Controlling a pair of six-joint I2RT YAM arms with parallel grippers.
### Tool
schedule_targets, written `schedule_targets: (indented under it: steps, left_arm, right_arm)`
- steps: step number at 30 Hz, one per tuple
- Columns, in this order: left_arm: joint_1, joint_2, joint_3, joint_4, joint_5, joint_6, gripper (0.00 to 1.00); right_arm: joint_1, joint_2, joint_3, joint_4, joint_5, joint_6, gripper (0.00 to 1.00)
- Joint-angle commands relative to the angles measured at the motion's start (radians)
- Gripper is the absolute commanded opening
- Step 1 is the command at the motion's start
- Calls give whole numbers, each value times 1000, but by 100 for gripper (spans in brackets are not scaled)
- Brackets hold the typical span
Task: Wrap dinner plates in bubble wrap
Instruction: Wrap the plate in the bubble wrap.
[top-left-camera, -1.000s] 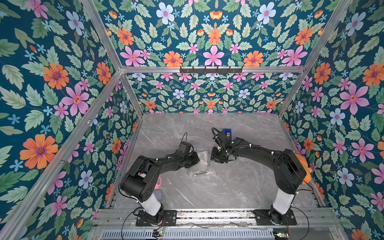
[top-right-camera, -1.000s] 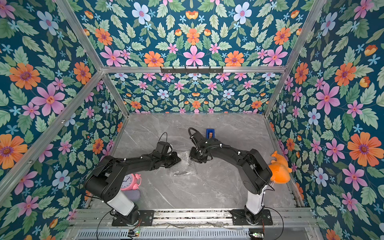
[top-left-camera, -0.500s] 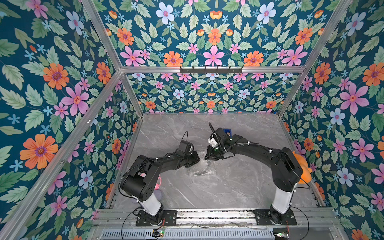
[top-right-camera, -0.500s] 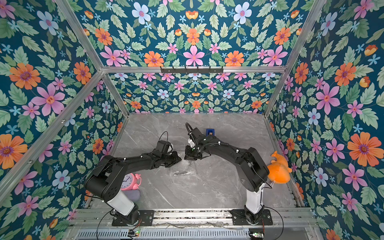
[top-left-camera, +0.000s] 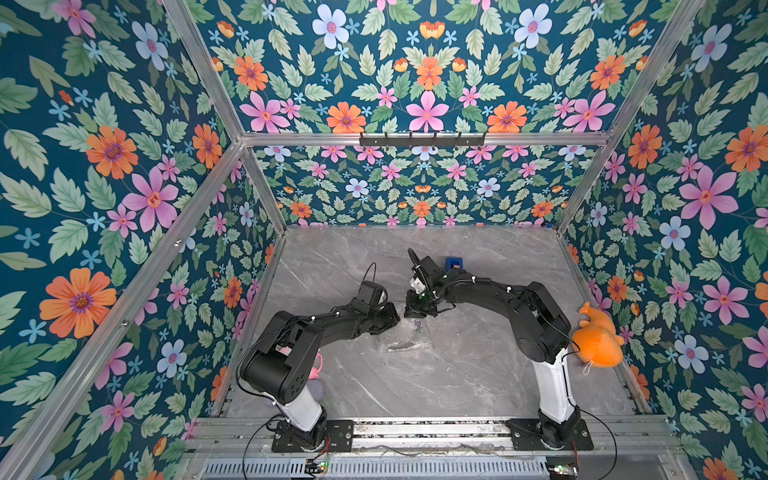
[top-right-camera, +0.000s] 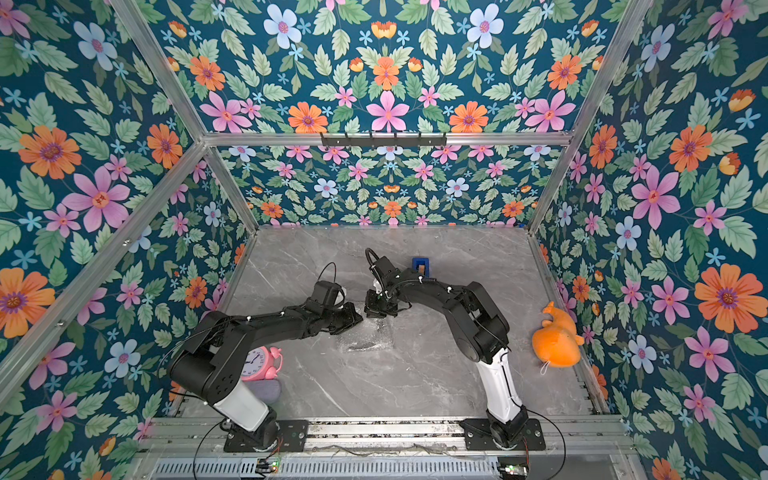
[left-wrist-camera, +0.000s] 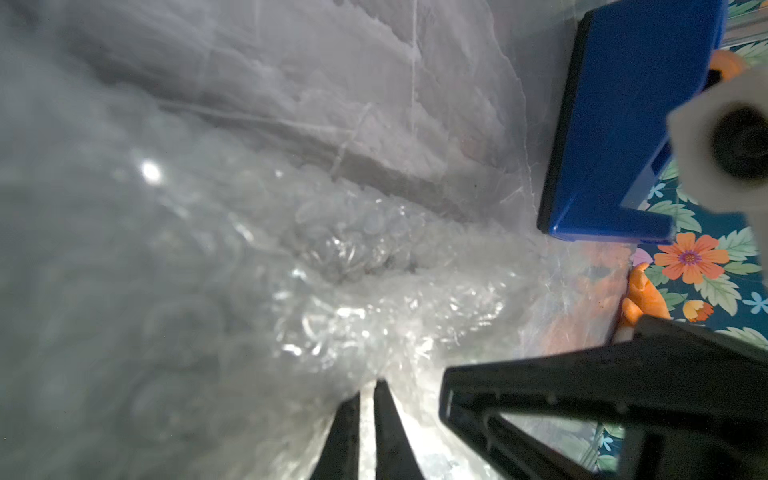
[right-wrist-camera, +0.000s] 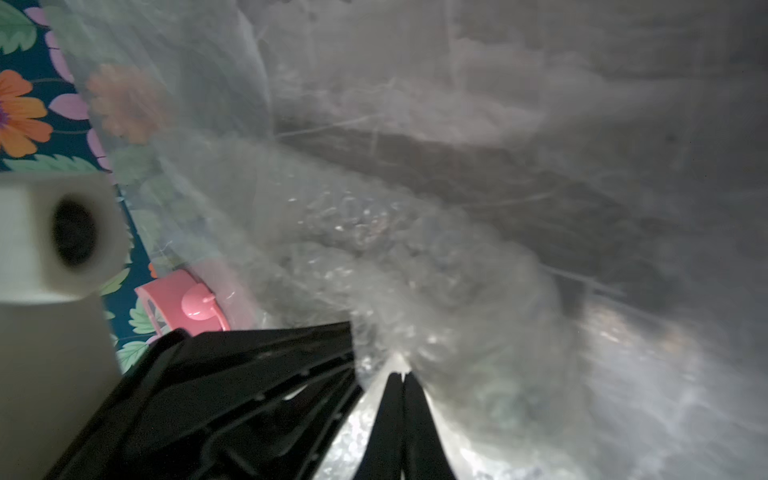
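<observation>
**A:** Where are we with the wrap?

**B:** Our two grippers are nearly touching above the middle of the table (top-left-camera: 457, 374). The left gripper (left-wrist-camera: 368, 395) has its fingers closed to a sliver and is pinching a bunch of bubble wrap (left-wrist-camera: 353, 316) at the tips. The right gripper (right-wrist-camera: 399, 380) has its fingers pressed fully together on an edge of the same sheet. The film rises like a tent in front of both wrist cameras.

**A:** And the plate?

**B:** In both top views the crumpled sheet lies just in front of the grippers. We take the dark streak under it for the plate (top-left-camera: 401, 345), but the film blurs it too much to be sure.

**A:** What could go wrong?

**B:** We have very little film in either pinch. If we pull hard or unevenly, the sheet could slide out of one and fall back in a heap.

**A:** Anything else?

**B:** If the sheet is caught under the plate, lifting it could drag or tip the plate. Our grippers are also close enough to knock together. And the blue block (left-wrist-camera: 623, 124) is near, so a wide sweep could hit it.
</observation>
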Motion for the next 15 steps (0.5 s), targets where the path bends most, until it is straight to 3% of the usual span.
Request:
schedule_targets:
  steps: [1, 8, 15]
  left_arm:
    - [1, -3, 1, -10, -11, 22, 12]
    - [1, -2, -4, -4, -7, 26, 12]
    - [-1, -9, -2, 2, -10, 23, 12]
  right_arm:
    - [1, -40, -16, -17, 11, 11, 3]
    - [66, -161, -51, -53, 18, -2, 5]
    - [67, -85, -74, -27, 25, 35, 3]
